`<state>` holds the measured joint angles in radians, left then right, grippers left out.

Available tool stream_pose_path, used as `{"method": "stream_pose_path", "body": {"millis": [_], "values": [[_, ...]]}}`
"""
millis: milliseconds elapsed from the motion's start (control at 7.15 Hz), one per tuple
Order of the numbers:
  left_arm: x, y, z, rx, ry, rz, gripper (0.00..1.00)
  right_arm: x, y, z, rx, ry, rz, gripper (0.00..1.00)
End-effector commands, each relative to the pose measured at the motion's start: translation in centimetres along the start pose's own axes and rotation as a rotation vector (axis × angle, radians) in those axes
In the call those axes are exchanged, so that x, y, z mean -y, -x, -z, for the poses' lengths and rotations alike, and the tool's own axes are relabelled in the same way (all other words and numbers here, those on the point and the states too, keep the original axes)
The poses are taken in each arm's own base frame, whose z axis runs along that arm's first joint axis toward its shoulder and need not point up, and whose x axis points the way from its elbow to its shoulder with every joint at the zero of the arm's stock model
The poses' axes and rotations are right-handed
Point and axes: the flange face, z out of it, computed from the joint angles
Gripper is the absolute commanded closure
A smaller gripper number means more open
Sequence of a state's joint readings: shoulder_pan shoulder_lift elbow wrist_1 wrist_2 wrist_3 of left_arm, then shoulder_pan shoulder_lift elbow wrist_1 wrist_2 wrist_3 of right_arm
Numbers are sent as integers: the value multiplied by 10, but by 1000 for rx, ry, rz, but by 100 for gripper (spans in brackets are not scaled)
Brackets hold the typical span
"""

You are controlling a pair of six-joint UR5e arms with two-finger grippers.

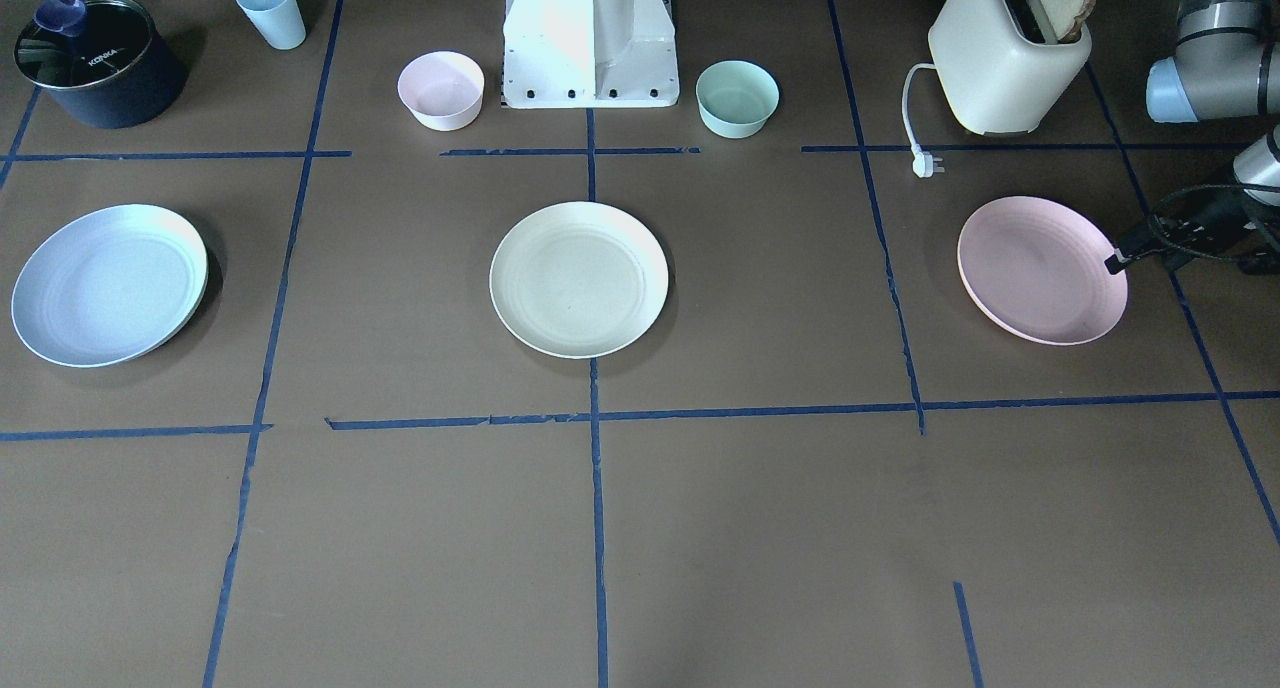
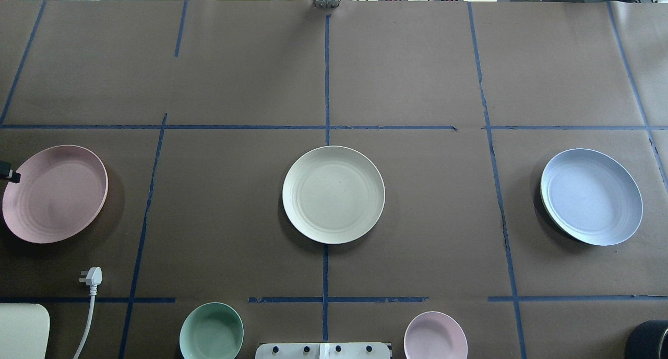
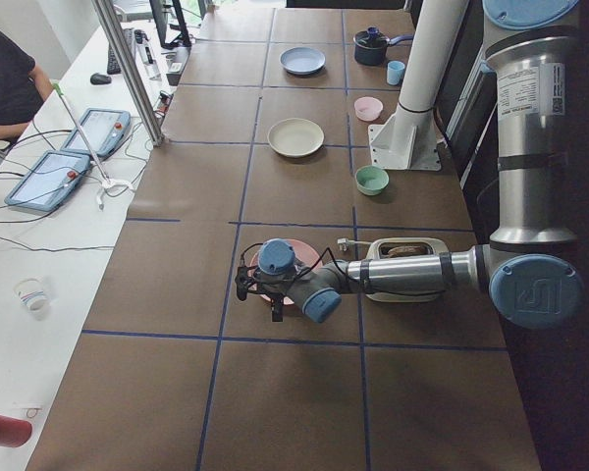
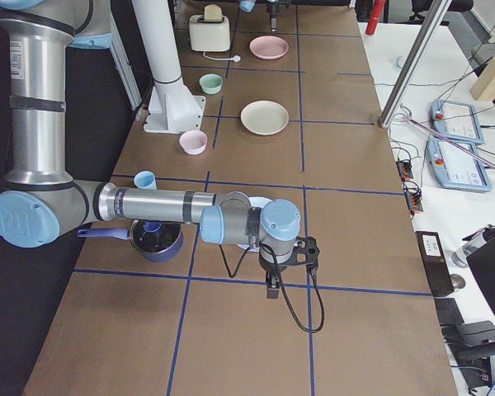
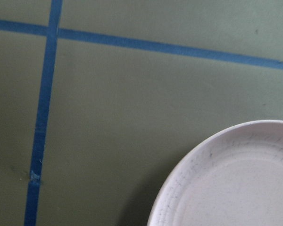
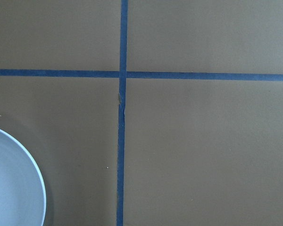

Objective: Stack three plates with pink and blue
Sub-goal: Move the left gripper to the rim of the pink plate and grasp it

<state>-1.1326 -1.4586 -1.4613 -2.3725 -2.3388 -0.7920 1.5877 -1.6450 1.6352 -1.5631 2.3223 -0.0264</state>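
The pink plate [image 1: 1040, 268] lies on the robot's left side of the table, also in the overhead view [image 2: 55, 192]. The cream plate [image 1: 578, 278] lies in the middle. The blue plate [image 1: 108, 283] lies on the robot's right side. My left gripper [image 1: 1113, 264] reaches in at the pink plate's outer rim; it is open. The left wrist view shows the pink plate's rim [image 5: 236, 179]. My right gripper [image 4: 272, 285] hangs beside the blue plate [image 6: 9, 188]; it is open.
Near the robot base [image 1: 590, 43] stand a pink bowl [image 1: 441, 90] and a green bowl [image 1: 737, 98]. A toaster [image 1: 1005, 58] with bread and its loose plug [image 1: 928, 165] sit behind the pink plate. A dark pot [image 1: 98, 63] and blue cup [image 1: 271, 10] stand behind the blue plate.
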Motion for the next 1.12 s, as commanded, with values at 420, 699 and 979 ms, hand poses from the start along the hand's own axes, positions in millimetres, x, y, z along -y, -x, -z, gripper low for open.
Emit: {"method": "stream_pose_path", "body": {"millis": [420,699,979], "values": [[-9,7,-21,19,41,3,11,0,1,1,0,-2,3,0],[-9,7,-21,19,43,7,23,0,0,0,0,0,2,0],[-9,6,-21,17,46,10,54,1,0,1,-1,-2,1,0]]}}
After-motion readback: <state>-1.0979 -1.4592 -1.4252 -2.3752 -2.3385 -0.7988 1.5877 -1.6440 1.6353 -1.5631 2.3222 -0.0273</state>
